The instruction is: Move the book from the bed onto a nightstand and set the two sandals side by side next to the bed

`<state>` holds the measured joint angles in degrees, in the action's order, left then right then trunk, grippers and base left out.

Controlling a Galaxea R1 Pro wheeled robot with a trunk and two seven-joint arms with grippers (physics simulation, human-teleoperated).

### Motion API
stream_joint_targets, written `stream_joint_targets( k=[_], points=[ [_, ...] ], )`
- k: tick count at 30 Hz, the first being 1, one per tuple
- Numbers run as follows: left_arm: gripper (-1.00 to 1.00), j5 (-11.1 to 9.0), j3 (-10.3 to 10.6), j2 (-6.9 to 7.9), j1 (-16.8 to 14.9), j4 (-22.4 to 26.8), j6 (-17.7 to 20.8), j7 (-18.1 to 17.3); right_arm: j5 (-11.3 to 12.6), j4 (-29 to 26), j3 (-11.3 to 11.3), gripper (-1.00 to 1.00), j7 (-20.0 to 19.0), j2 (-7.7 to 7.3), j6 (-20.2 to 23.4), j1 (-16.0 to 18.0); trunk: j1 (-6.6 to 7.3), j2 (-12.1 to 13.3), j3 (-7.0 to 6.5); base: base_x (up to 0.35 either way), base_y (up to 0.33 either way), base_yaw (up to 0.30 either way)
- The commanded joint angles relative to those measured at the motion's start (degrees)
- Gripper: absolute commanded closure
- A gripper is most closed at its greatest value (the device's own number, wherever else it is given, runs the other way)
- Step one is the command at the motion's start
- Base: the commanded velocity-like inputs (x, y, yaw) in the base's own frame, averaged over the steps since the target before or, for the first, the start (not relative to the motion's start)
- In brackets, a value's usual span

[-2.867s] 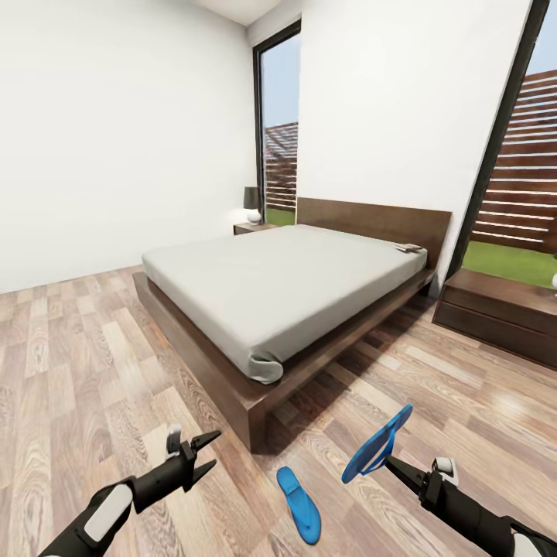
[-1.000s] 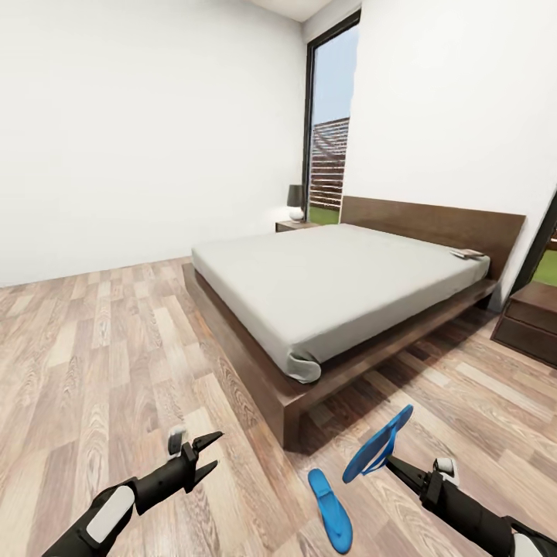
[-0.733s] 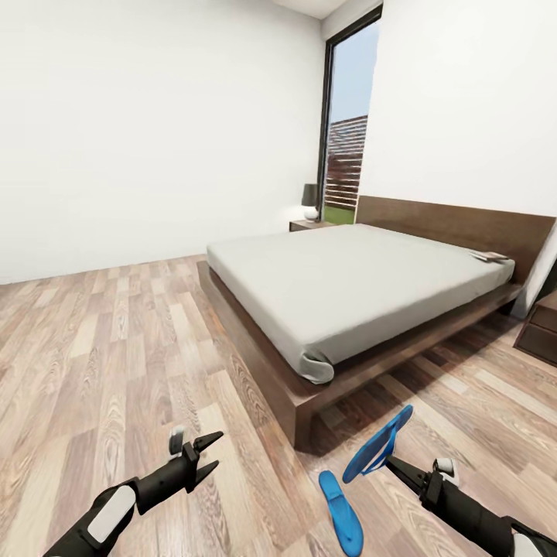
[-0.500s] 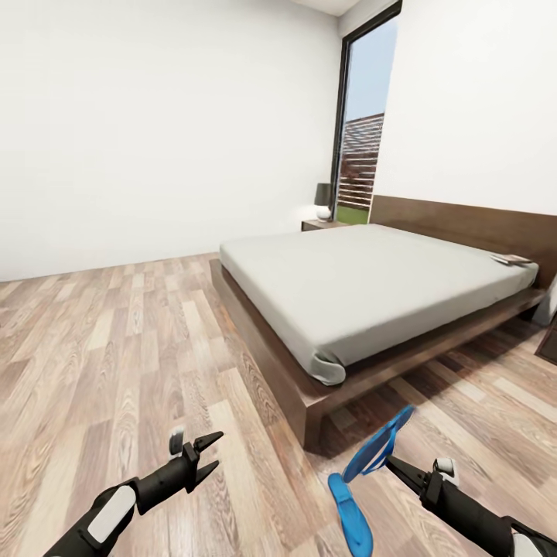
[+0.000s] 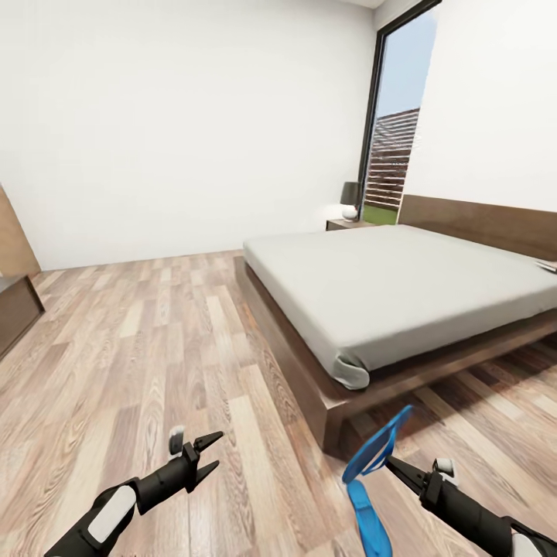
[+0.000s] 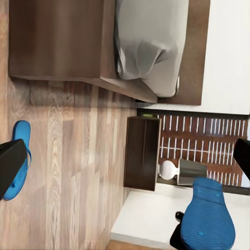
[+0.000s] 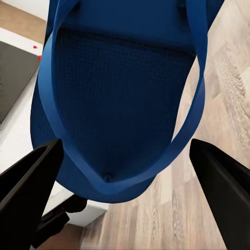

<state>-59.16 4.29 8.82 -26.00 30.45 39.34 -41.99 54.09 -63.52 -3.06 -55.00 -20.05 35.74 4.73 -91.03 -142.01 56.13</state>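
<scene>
Sandal (image 5: 367, 519) on floor (image 5: 139, 348) before bed (image 5: 402, 286)

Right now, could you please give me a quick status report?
Right gripper holding one sandal raised off the floor. Left gripper open, empty. Other sandal on the floor by the bed corner.

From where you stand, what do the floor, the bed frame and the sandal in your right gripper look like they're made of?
The floor looks like light-brown wood plank or laminate, given its grain lines, staggered boards and slight sheen. The bed frame appears to be dark brown wood, smooth and matte, with faint grain. The held sandal, in the right gripper, looks like bright blue rubber or foam: its sole shows a zigzag ridged tread.
</scene>
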Motion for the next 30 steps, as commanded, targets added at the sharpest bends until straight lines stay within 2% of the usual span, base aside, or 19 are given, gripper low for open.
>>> stream_joint_targets(
  k=[1,4,15,19,25,27,30],
  points=[
    [-1.0,-0.5,0.3,0.06,0.0,0.0,0.3,0.0,0.3,0.0,0.0,1.0,0.0,-0.01,0.4,0.0,0.01,0.0,0.07,0.0,0.0,0.147],
    [-1.0,-0.5,0.3,0.06,0.0,0.0,0.3,0.0,0.3,0.0,0.0,1.0,0.1,0.0,0.3,0.0,0.01,0.0,0.1,0.0,0.0,0.064],
    [-1.0,-0.5,0.3,-0.26,0.0,0.0,0.3,0.4,0.6,-0.1,0.0,1.0,5.1,0.01,0.3,0.1,0.01,0.0,0.11,0.0,0.0,0.006],
    [-1.0,-0.4,0.2,-0.28,-0.1,0.0,0.5,0.8,0.4,-0.2,0.0,1.0,9.2,-0.05,0.6,0.1,0.01,0.0,0.11,0.0,0.0,0.0],
    [-1.0,-0.7,-0.2,0.04,-0.1,0.1,0.8,3.5,0.2,-1.2,0.3,1.0,16.8,-0.04,1.5,1.0,0.01,0.0,0.11,0.0,0.0,0.0],
    [-1.0,-0.8,-0.2,0.03,0.0,0.1,0.8,4.0,0.0,-1.9,0.6,1.0,18.8,-0.01,2.4,1.8,0.01,0.0,0.11,0.0,0.0,0.0],
    [-1.0,-0.9,-0.2,-0.11,-0.1,0.1,0.8,4.5,-0.2,-3.3,1.7,1.0,23.9,0.07,6.2,4.1,0.01,0.0,0.11,0.0,0.0,0.0]
  ],
)
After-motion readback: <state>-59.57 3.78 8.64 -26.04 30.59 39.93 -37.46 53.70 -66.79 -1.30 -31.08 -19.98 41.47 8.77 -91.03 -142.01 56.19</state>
